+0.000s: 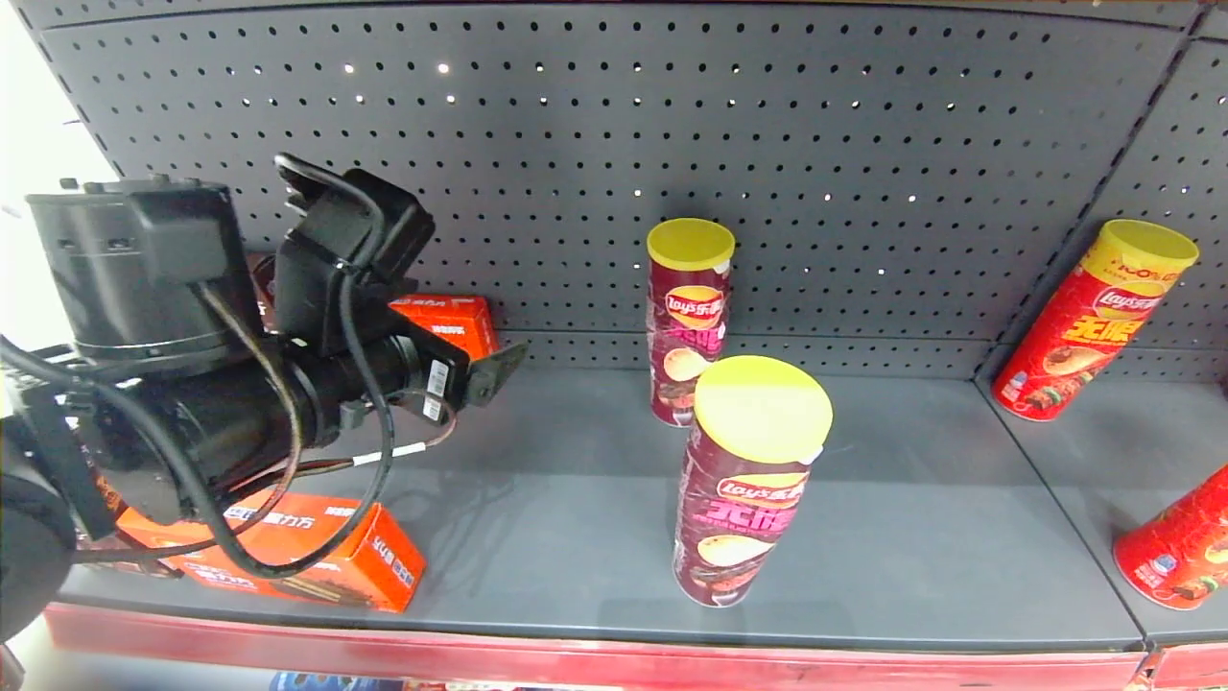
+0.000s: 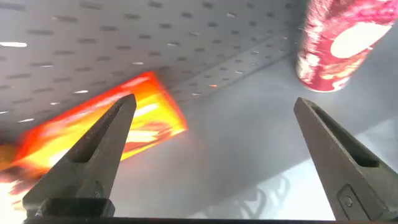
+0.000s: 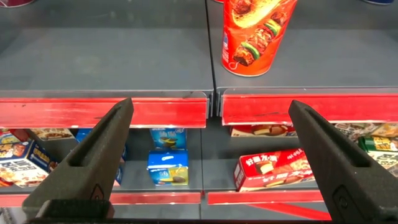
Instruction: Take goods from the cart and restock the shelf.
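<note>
Rear can (image 1: 689, 317) behind front can (image 1: 748, 489) on shelf (image 1: 911, 518); front box (image 1: 384, 571) left, rear box (image 1: 451, 321) behind it.

Maroon can (image 1: 739, 499) with yellow lid, orange box (image 1: 326, 561), grey hole-dotted pegboard (image 1: 576, 125).

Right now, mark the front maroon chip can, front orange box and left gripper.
front maroon chip can (image 1: 743, 509), head view, label side.
front orange box (image 1: 393, 571), head view, end face.
left gripper (image 2: 214, 102), left wrist view, midway between its open fingertips.
</note>
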